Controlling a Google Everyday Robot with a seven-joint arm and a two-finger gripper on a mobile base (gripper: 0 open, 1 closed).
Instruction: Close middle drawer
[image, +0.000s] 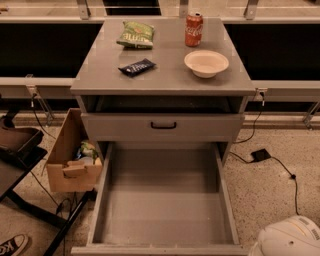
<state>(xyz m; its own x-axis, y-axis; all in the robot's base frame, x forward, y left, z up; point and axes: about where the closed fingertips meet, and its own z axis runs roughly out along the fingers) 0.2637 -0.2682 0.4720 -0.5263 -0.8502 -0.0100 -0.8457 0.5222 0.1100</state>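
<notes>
Speckled floor surrounds a grey bench (100, 82), with a cardboard box (70, 150) at its left. At centre the middle drawer (162, 200) is pulled fully out and empty, so nothing of the closing looks done. At near right only a white arm shell (290, 240) shows. The gripper is out of view, so I cannot tell its state.

On the grey top (170, 82), a green chip bag (136, 34) sits at 10 o'clock, a red can (194, 29) at 1, a white bowl (206, 63) at 3, and a dark snack bar (137, 67) at 8. A cardboard box (70, 155) stands on the floor at 9 o'clock.
</notes>
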